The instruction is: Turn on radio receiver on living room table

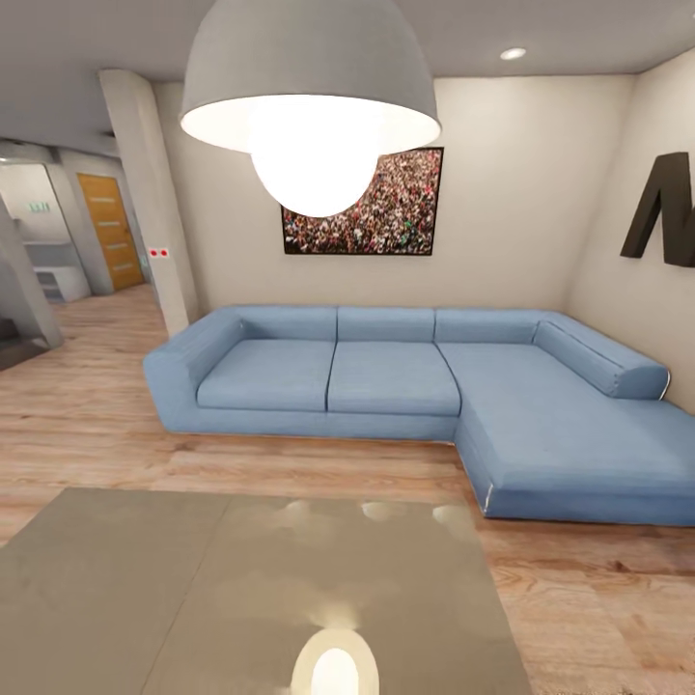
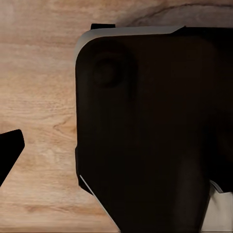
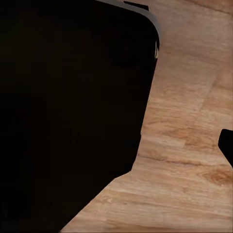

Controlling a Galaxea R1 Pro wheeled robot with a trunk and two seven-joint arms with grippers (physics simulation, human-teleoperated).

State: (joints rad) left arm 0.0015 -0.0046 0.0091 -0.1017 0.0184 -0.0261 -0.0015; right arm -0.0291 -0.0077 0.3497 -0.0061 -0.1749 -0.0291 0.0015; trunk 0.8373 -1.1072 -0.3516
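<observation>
Facing the blue sofa (image 1: 405,386) across the glossy grey table (image 1: 193,589) in the living room, apparently mid-search, radio receiver not yet located, gripper jaws impossible to judge above plank floor (image 2: 39,97); next, likely scanning the tabletop.

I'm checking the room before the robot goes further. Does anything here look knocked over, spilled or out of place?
Nothing stands out. The blue sofa sits squarely against the wall, the crowd picture hangs level, and the grey table shows just the reflection of the pendant lamp. The wood floor looks clean.
</observation>
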